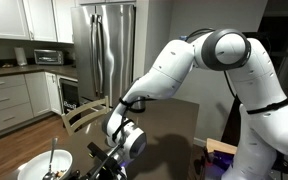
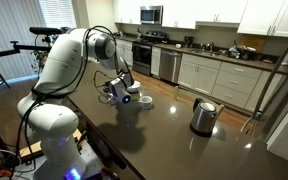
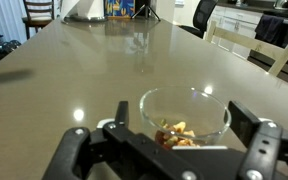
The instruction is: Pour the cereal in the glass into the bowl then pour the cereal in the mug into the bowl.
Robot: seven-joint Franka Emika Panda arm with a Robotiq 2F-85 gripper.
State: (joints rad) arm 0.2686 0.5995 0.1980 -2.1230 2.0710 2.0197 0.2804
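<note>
**A:** Jaws are spread wide with nothing in them. The glass (image 3: 185, 112) sits on the bench (image 3: 74, 60) just ahead, lined up between them. Where would you grab it?

**B:** It looks clear, smooth and thin-walled, round and low, so I'd guess slippery and breakable. I'd pinch across the wall below the rim, firm but gentle. The cereal (image 3: 176, 134) is a small heap of brown-orange bits at the bottom — light and loose, and it'll probably slide out in a rush when tipped.

**A:** And the target?

**B:** The white bowl (image 1: 28, 163) in an exterior view — wide and shallow, with a metal spoon (image 1: 51, 157) poking out. The bench is glossy, so stuff may skid.
</note>
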